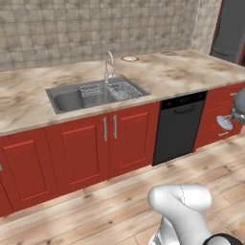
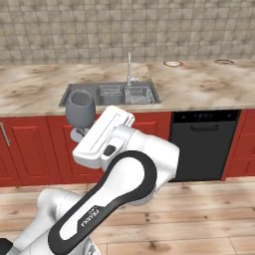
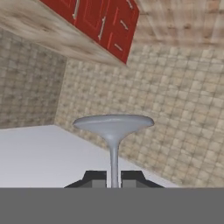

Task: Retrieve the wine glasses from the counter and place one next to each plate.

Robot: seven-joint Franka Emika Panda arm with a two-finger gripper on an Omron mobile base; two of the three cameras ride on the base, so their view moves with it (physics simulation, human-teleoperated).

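Observation:
My gripper (image 3: 113, 177) is shut on the thin stem of a grey-blue wine glass (image 3: 113, 124), whose round foot faces the hand camera. From the right base the glass (image 2: 79, 110) hangs in front of the red cabinets, left of my hand (image 2: 88, 130). It also shows at the right edge of the left base view, glass (image 1: 225, 122). A red-rimmed plate (image 2: 173, 63) and a dark-rimmed plate (image 2: 224, 62) lie at the back of the marbled island top (image 2: 209, 89); the same plates (image 1: 129, 59) (image 1: 168, 53) show from the left. The other wine glass and the hob counter are out of view.
A steel sink (image 1: 95, 93) with a faucet (image 1: 109, 67) is set in the island top. Red cabinet doors (image 1: 81, 148) and a black dishwasher (image 1: 179, 127) stand below it. Wooden floor lies between me and the cabinets.

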